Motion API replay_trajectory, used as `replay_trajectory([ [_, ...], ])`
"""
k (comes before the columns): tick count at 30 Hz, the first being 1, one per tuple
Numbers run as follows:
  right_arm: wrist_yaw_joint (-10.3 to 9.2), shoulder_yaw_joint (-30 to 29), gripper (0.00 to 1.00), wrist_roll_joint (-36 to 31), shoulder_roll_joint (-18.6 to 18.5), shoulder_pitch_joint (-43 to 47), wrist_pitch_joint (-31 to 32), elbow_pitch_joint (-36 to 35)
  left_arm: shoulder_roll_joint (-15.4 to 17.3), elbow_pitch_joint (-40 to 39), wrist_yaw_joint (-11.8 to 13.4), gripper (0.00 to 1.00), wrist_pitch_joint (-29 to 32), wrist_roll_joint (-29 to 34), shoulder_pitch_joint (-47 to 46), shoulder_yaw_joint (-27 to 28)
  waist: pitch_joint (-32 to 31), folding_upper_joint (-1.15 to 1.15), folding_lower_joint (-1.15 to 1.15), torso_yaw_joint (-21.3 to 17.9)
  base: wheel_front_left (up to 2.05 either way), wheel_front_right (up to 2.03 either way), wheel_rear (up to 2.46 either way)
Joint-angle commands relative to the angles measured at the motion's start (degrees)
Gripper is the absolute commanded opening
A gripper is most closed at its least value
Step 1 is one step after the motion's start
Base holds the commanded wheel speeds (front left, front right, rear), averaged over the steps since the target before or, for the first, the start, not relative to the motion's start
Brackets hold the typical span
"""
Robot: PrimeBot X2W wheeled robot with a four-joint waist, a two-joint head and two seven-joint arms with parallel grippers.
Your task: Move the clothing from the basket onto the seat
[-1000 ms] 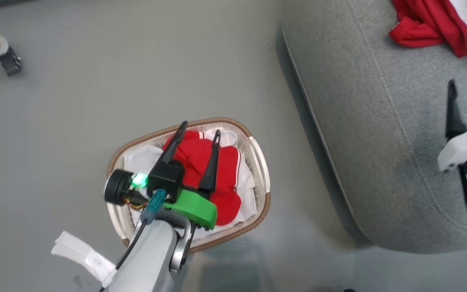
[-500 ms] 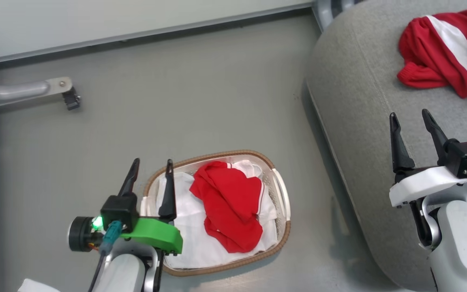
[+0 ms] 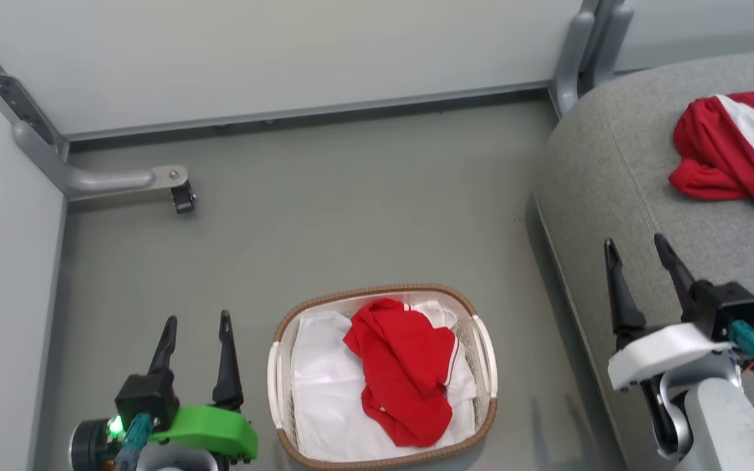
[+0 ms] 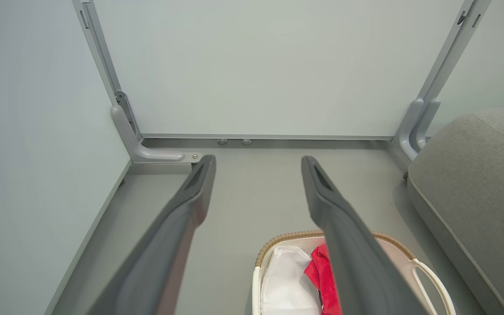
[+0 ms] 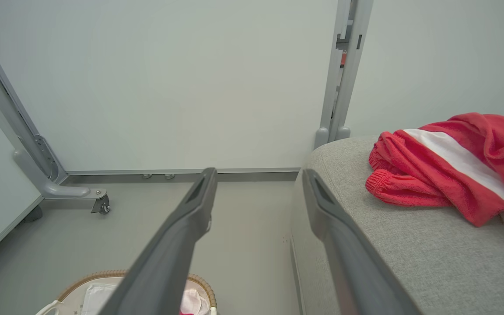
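A red garment (image 3: 403,373) lies crumpled on a white sheet lining (image 3: 321,392) inside the oval white basket (image 3: 377,288) with the brown rim. A second red garment with a white stripe (image 3: 737,154) rests on the grey seat (image 3: 619,190) at the right. My left gripper (image 3: 197,318) hangs open and empty over the floor, just left of the basket. My right gripper (image 3: 634,241) is open and empty above the seat's left side. In the left wrist view the open left gripper (image 4: 258,158) points at the wall, with the basket (image 4: 287,238) below. The right wrist view shows the right gripper (image 5: 259,171) beside the striped garment (image 5: 453,170).
Pale wall panels close off the back and the left side. A grey metal frame foot (image 3: 122,178) with a black caster (image 3: 182,196) stands on the floor at the left. A grey upright post (image 3: 580,46) rises behind the seat's corner.
The head camera has lifted, so the whole picture shifted. My left gripper has left the space over the basket for its left side, empty. The red garment stays in the basket.
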Motion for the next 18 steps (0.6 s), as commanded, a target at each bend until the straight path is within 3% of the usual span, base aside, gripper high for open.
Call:
replay_trajectory([
  [1,-0.06,0.13,1.0,-0.32,0.12,1.72,-0.08,-0.01,0.22,-0.52,-0.2,1.0,0.01,-0.12,1.81,0.65,-2.87,0.0,0.0,1.37,0.0,0.0,0.0],
  [18,-0.06,-0.23,1.0,-1.5,0.93,8.25,-0.08,1.09,0.21,-1.63,-1.19,1.0,0.01,0.54,7.87,1.79,-4.73,0.0,0.0,0.7,0.0,0.0,0.0],
])
